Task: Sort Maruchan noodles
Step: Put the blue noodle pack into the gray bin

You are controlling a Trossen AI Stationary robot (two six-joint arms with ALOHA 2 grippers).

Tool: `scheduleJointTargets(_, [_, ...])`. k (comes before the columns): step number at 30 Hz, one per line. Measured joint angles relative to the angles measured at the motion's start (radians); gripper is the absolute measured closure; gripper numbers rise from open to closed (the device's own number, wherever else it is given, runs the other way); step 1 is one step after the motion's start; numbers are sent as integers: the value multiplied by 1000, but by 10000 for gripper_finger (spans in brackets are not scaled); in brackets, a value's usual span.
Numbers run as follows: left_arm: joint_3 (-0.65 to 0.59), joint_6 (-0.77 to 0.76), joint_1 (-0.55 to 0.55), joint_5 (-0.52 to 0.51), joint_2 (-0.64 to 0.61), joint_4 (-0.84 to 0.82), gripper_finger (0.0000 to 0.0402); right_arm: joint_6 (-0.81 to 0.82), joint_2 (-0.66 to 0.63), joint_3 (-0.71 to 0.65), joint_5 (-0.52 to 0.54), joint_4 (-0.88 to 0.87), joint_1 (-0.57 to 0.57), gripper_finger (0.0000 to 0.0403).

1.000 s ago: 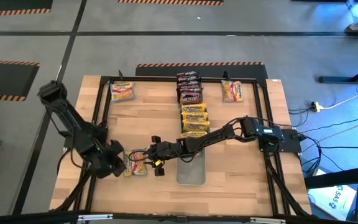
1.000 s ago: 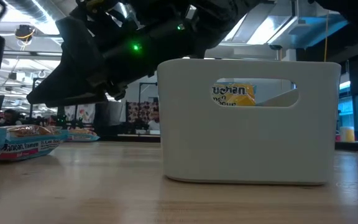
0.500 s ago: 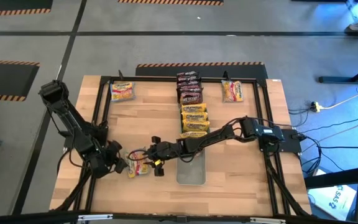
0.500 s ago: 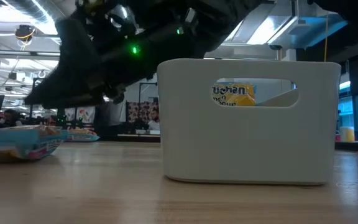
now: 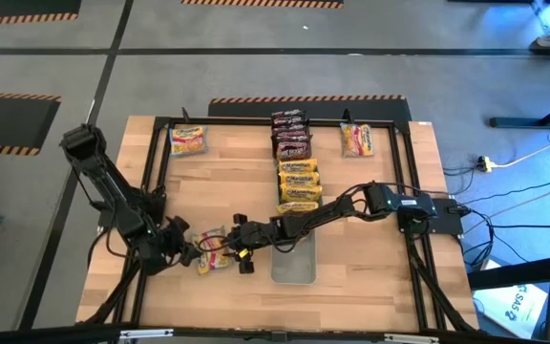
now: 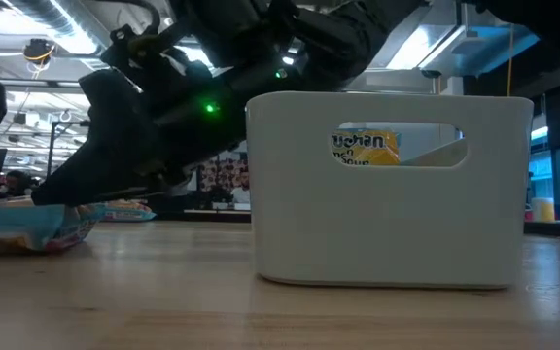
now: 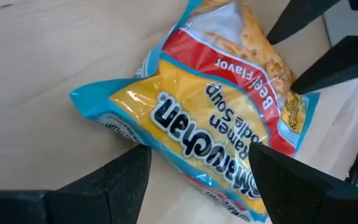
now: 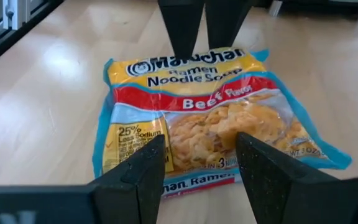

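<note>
Sorting is looking well under way but not finished. In the high view a column of dark red-brown packets (image 5: 291, 134) is lying at the far middle of the desk (image 5: 370, 287), with a column of yellow packets (image 5: 298, 182) just nearer — both reading as sorted piles. A single pale packet (image 5: 188, 140) is sitting at the far left and another single packet (image 5: 356, 140) at the far right. The white bin (image 6: 389, 187) near the front edge is showing a yellow Maruchan label through its handle slot. What seems left is the loose beef-flavour Maruchan packet (image 5: 212, 253), lying flat on the desk near the front left, between the two tools.

The left arm is folding down from the desk's left edge, its left tool (image 5: 185, 251) sitting low at the packet's left end. Its fingers are spread wide, one on each side of the packet's edge — released, not clamping. The right arm is stretching long and low across the desk from the right side, and its right tool (image 5: 240, 255) is hanging at the packet's other end, fingers parted over the wrapper with nothing pinched between them.
</note>
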Motion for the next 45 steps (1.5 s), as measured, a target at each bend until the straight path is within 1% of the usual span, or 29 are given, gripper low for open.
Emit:
scheduleJointTargets(4, [0,-25,6,0,33,15,137,0,14,1,4,22,0,224])
scheduleJointTargets(10, [4,-45,0,125,52,12,137,8,30,3,3,48,0,224])
scheduleJointTargets(11, [4,-52,-2,119,52,19,137,7,30,3,3,47,0,224])
scheduleJointTargets(14, [2,-50,-4,46,52,47,137,9,30,8,3,40,-1,224])
scheduleJointTargets(19, [1,-21,27,8,65,69,137,12,30,8,10,37,-1,224])
scheduleJointTargets(23, [-1,57,45,-29,66,74,139,12,31,8,17,37,-1,224])
scheduleJointTargets(27, [-3,129,62,-64,65,80,151,11,30,7,25,43,0,224])
scheduleJointTargets(31, [0,165,62,-90,39,78,164,6,31,7,14,55,2,224])
scheduleJointTargets(35, [4,207,63,-134,-11,72,166,4,32,7,-2,68,5,224])
scheduleJointTargets(40, [6,221,64,-134,-23,72,165,4,34,6,-5,86,5,224])
scheduleJointTargets(43, [10,230,75,-126,-7,82,165,4,36,6,19,87,0,224])
scheduleJointTargets(45, [11,265,83,-126,2,103,170,4,36,6,38,84,-2,224])
